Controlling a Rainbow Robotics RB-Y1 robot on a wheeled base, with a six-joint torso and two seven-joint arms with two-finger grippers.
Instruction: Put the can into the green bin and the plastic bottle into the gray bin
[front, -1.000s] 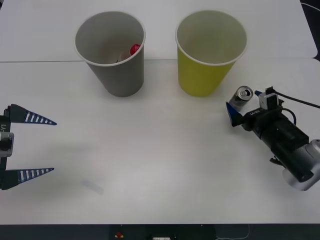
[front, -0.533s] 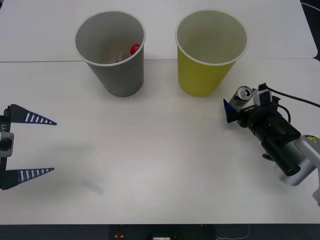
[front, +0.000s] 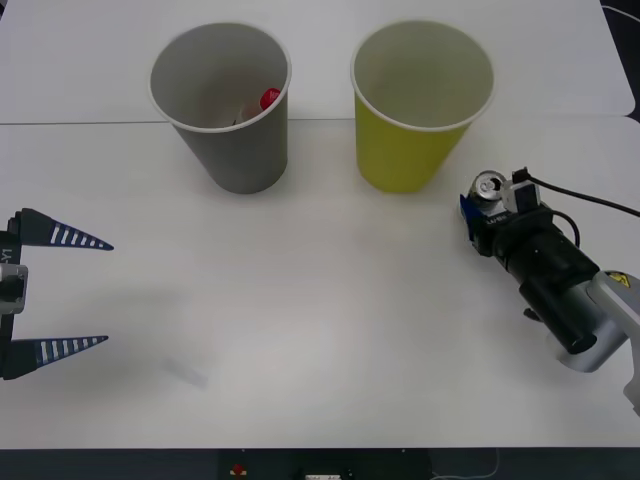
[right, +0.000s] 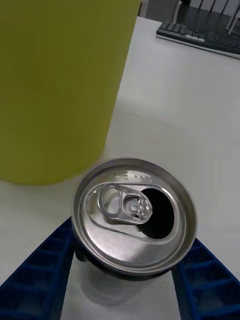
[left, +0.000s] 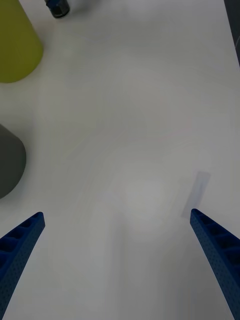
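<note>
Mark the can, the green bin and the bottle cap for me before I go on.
can (right: 134, 216), right wrist view: on its shiny top beside the pull tab.
green bin (front: 400, 155), front view: on its yellow-green outer wall.
plastic bottle (front: 269, 98), front view: on its red cap, inside the gray bin (front: 245, 160).

- Can (front: 488, 187): small, silvery, upright, pull-tab top opened, just right of the green bin's base, between blue fingers.
- Green bin (front: 418, 100): large, yellow-green, tapered, upright on the white table, pale inside.
- Gray bin (front: 225, 105): same shape, upright, left of the green one, well apart.
- Plastic bottle (front: 268, 98): inside the gray bin, red cap against the wall, body barely visible.
</note>
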